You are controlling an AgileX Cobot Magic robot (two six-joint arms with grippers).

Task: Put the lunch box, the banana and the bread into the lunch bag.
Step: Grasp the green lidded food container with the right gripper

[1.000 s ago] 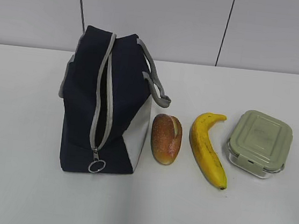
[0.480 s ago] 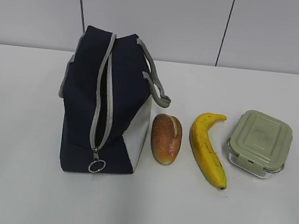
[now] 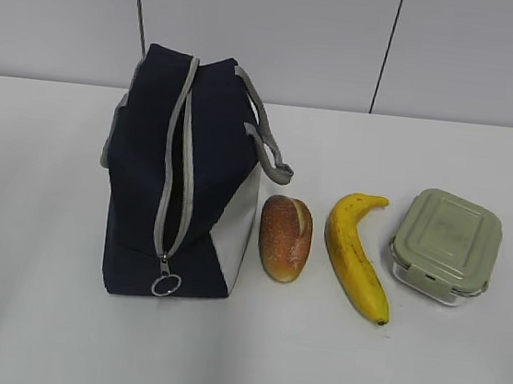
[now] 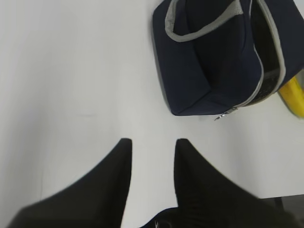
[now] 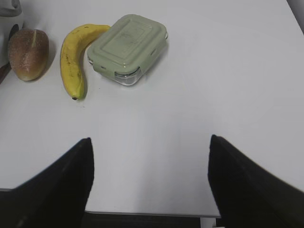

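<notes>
Exterior view shows nothing packed; with both end effectors, left (image 4: 152, 142) and right (image 5: 149, 142), released, the boxy navy-blue fabric lunch bag (image 3: 147, 180) is best spread wider along its grey zipper (image 3: 184, 161) first.

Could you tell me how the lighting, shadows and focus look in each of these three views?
Exterior view: even, soft light, faint shadows under the lunch bag, bread, banana and lunch box, all sharp. Left wrist view: the table is bright and washed out, the left gripper a dark, soft-edged silhouette. Right wrist view: the objects are fairly sharp, the right gripper dark and blurred.
</notes>
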